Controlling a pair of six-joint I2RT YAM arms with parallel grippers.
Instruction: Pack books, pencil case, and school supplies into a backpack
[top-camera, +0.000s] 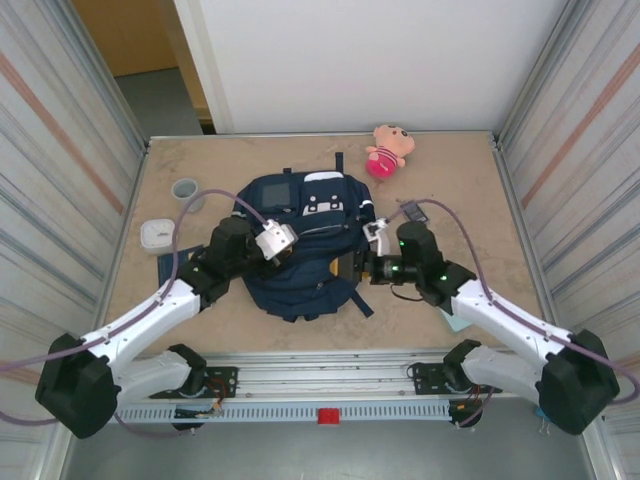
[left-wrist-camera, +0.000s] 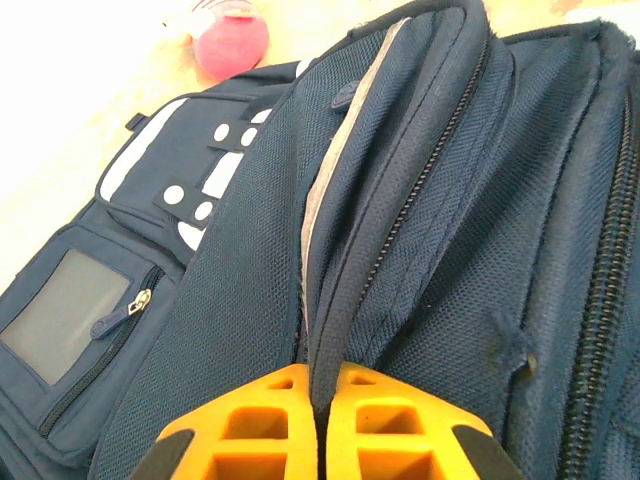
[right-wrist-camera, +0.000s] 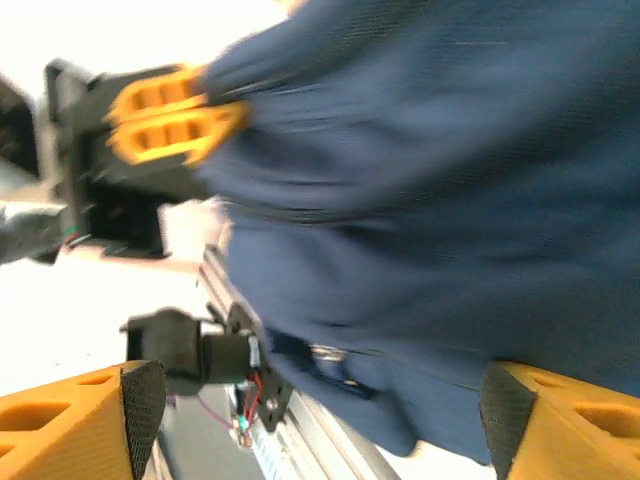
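- A large navy blue fabric backpack (top-camera: 300, 278) lies flat in the middle of the tan table (top-camera: 470, 195), its white patch at the end far from the arm bases.
- The left gripper (left-wrist-camera: 318, 395) is clenched on a fold of the backpack's zipper-edged rim. Its orange fingers (left-wrist-camera: 250, 425) press together with the fabric between them, over the backpack's left-centre (top-camera: 275, 240).
- The right gripper (right-wrist-camera: 320, 410) is released at the backpack's right edge (top-camera: 362, 262). Its orange fingers (right-wrist-camera: 70, 425) stand wide apart, and the blurred navy side lies ahead of them.
- A thin dark blue book (top-camera: 166, 264) shows in part, left of the backpack under the left arm.
- A pale teal pencil case (top-camera: 455, 322) peeks out to the near right of the backpack, mostly hidden under the right arm.
- A pink-and-tan plush toy (top-camera: 388, 150) sits beyond the backpack's far right corner, apart from it.
- A round grey cup (top-camera: 185, 188) and a white rounded box (top-camera: 157, 234) stand left of the backpack.
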